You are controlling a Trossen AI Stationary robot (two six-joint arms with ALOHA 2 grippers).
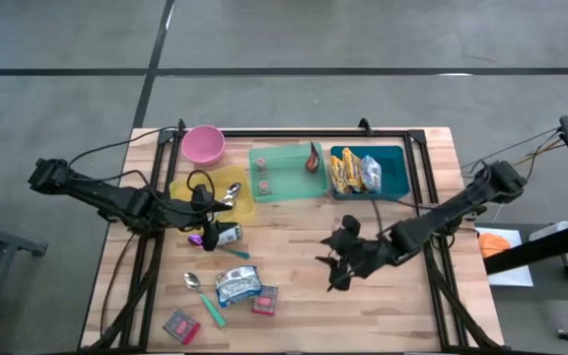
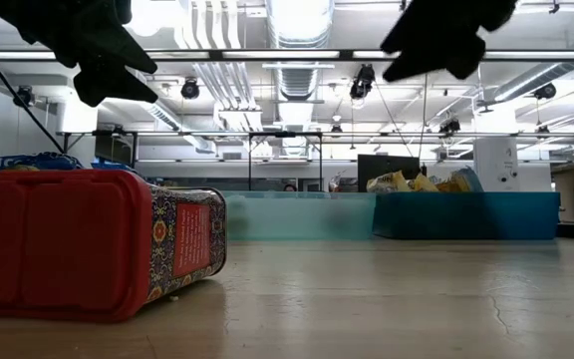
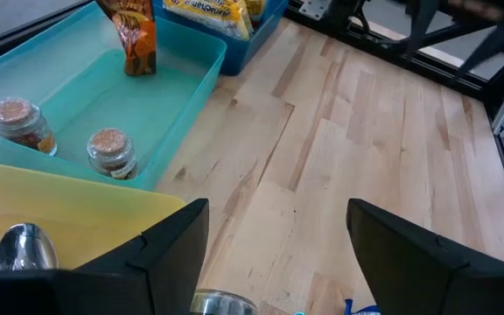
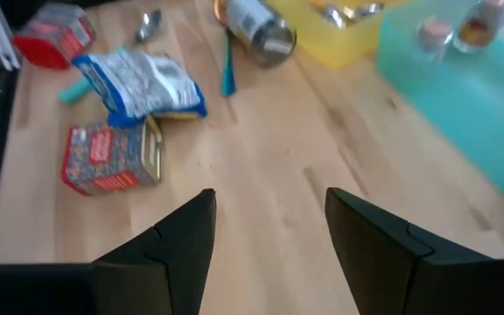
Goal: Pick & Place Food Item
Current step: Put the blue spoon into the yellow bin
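Both end effectors stand wide and hold nothing: the left end effector (image 1: 203,209) hovers by the yellow tray (image 1: 179,189), over a can (image 1: 227,235); the right end effector (image 1: 338,258) hangs over bare desk (image 1: 294,296). The food packet (image 1: 237,285) lies nearby among small tins (image 1: 265,300); a careless descent could knock those aside. No label reads clearly.

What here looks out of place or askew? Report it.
Several items lie loose on the table outside the bins: a red tin tipped on its side, a can lying flat, and a blue packet. Nothing looks spilled.
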